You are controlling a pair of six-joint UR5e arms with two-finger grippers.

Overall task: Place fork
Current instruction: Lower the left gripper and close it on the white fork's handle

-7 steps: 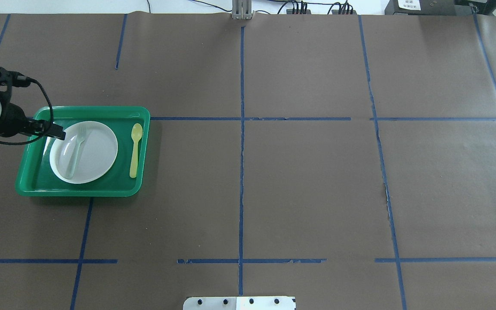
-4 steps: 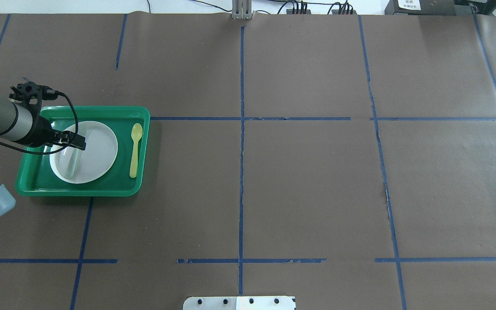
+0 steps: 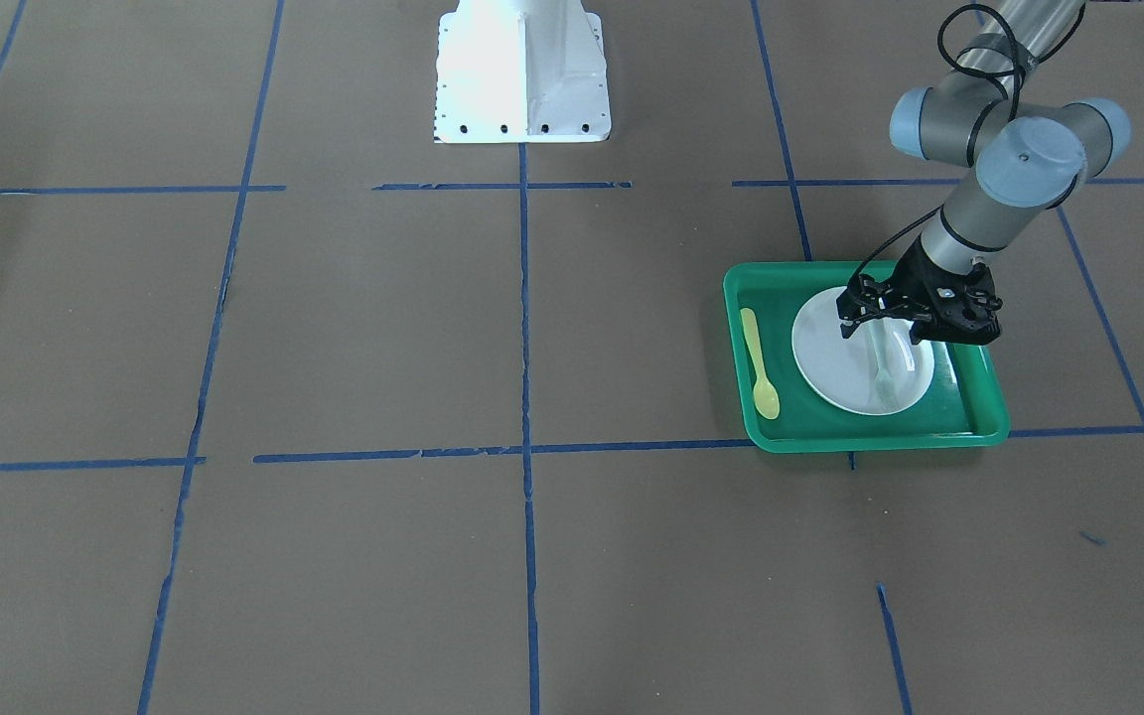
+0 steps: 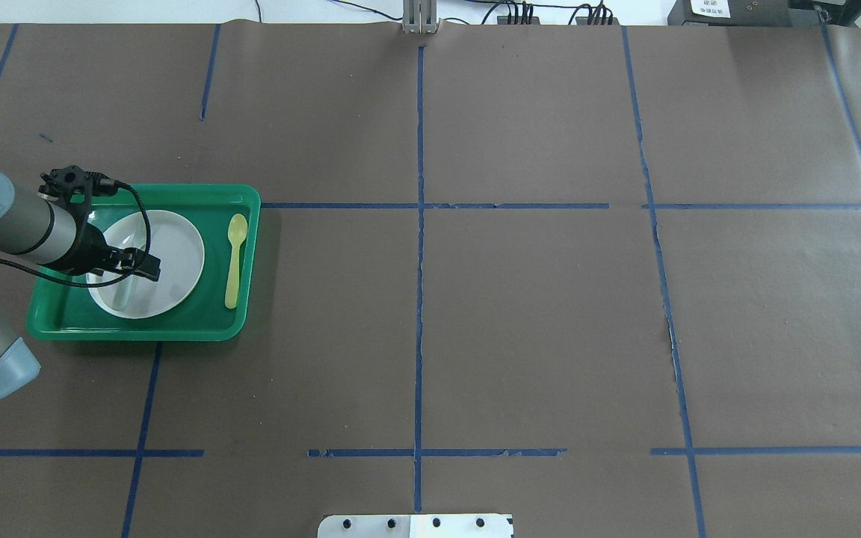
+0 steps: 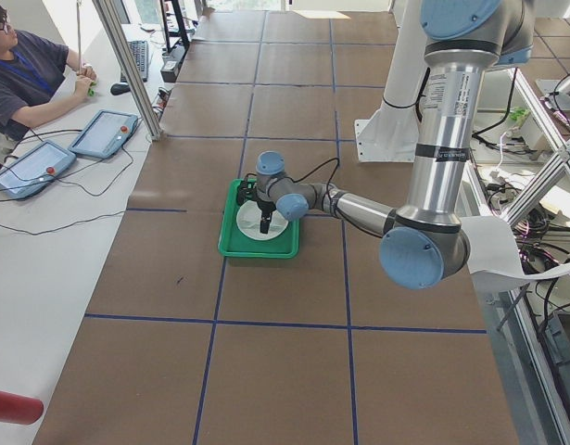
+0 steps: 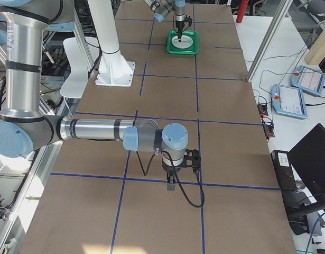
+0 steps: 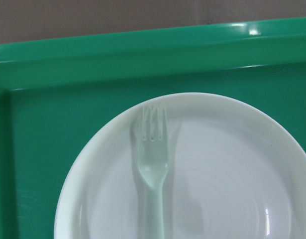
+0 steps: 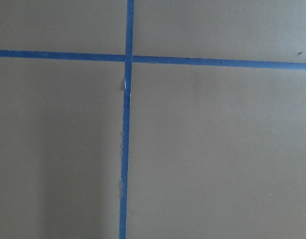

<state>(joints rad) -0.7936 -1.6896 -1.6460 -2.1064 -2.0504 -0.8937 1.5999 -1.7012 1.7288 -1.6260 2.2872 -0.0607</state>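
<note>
Translucent whitish plastic fork (image 7: pixel 153 164), lying flat on the round white plate (image 7: pixel 232 164), is overhung by the left gripper (image 3: pixel 882 334), jaws apparently spread, seemingly for pickup.

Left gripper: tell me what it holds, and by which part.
Nothing. The left gripper hangs open over the plate. The fork lies flat on the plate, and the wrist view shows no finger on it.

Bright, even overhead light is filling all pics w/ soft shadows. Glare is blowing out white base (image 3: pixel 522 70), top ctr; tray rim (image 7: pixel 250 31) is glinting upper right; fork (image 7: pixel 153 154) is looking slightly blurred.
</note>
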